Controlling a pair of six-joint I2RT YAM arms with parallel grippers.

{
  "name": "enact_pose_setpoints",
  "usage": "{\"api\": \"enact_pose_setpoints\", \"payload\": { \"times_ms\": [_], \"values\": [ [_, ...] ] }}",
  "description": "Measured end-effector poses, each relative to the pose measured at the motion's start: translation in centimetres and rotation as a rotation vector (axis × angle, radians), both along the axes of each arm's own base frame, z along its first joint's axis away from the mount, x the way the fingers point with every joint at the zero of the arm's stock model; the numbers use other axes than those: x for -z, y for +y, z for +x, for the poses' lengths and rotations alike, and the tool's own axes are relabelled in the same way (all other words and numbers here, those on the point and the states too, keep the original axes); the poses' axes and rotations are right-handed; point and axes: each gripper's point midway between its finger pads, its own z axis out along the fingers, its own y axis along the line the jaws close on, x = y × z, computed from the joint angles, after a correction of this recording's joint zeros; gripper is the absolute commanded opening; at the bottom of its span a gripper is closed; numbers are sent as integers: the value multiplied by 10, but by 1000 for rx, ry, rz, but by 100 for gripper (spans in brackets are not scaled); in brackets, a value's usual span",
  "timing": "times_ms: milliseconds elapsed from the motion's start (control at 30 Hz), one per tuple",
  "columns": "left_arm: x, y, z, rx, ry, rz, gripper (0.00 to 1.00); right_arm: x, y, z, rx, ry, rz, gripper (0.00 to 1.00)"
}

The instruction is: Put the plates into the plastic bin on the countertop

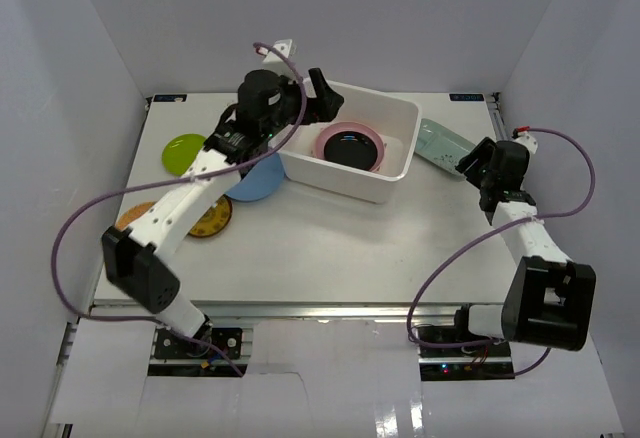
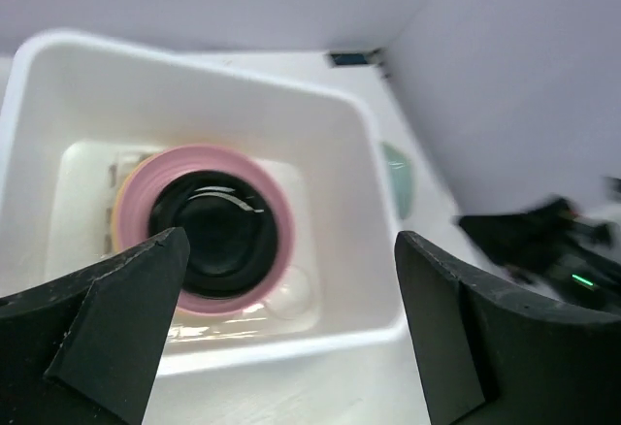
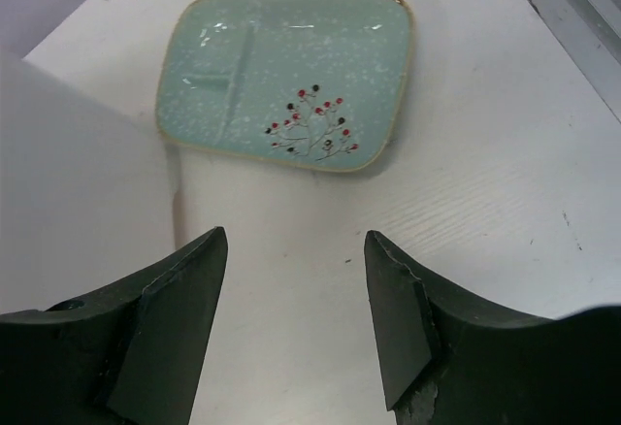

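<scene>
Item: white rectangular plastic bin [image 1: 345, 184] [image 2: 342, 158] with rounded corners, standing on the flat white counter [image 1: 330, 248] [image 3: 505, 153] toward its far side. Contents: one round pink plate [image 1: 322, 142] [image 2: 209, 160] lying flat on the bin floor, with a smaller round black plate [image 1: 352, 148] [image 2: 228, 236] resting on top of it. Outside the bin, on the counter: pale mint oblong dish [image 1: 443, 143] [image 3: 281, 81] with a small red-and-black sprig motif, just right of the bin; round blue plate [image 1: 255, 180] against the bin's left front corner, partly under the left arm; round lime green plate [image 1: 183, 151] further left; yellowish round plate [image 1: 212, 220] and orange round plate [image 1: 133, 216] nearer the front left, the orange one largely hidden by the arm. Left hand [image 1: 312, 93] [image 2: 291, 241]: over the bin's left end, fingers spread wide, holding nothing. Right hand [image 1: 472, 165] [image 3: 296, 241]: just short of the mint dish's near edge, fingers parted, holding nothing, not touching the dish.
</scene>
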Motion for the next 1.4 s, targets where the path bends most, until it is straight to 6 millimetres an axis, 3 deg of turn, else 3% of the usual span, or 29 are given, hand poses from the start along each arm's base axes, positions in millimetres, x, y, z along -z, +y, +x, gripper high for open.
{"api": "enact_pose_setpoints", "payload": {
  "times_ms": [100, 200, 300, 400, 567, 700, 800, 833, 900, 933, 1100, 1233, 1400],
  "values": [
    [-64, 11, -64, 87, -142, -95, 98, 30, -21, 8, 48, 57, 61, 66],
    [-89, 33, -136, 171, -245, -163, 98, 58, -36, 12, 91, 109, 119, 66],
    [-69, 57, -171, 185, -259, -152, 98, 81, -47, 20, 116, 155, 165, 66],
    [-26, 72, -186, 183, -212, -76, 98, 99, -52, 33, 116, 179, 216, 66],
    [57, 98, -202, 157, -100, 82, 98, 114, -49, 60, 77, 162, 294, 65],
    [95, 117, -207, 107, -60, 163, 98, 127, -45, 77, 64, 148, 351, 57],
    [100, 122, -203, 82, -55, 195, 98, 129, -45, 92, 62, 113, 387, 49],
    [101, 122, -202, 78, -54, 200, 98, 129, -45, 97, 63, 101, 397, 38],
    [103, 123, -200, 70, -51, 211, 98, 134, -46, 101, 76, 94, 415, 24],
    [103, 124, -200, 66, -51, 214, 98, 136, -45, 102, 81, 92, 428, 11],
    [102, 129, -197, 38, -59, 222, 98, 130, -47, 99, 114, 41, 459, 8],
    [102, 137, -192, -5, -58, 229, 98, 99, -48, 76, 137, -10, 414, 8],
    [101, 151, -183, -85, -57, 234, 98, 16, -55, 32, 168, -169, 311, 8]
  ]
}}
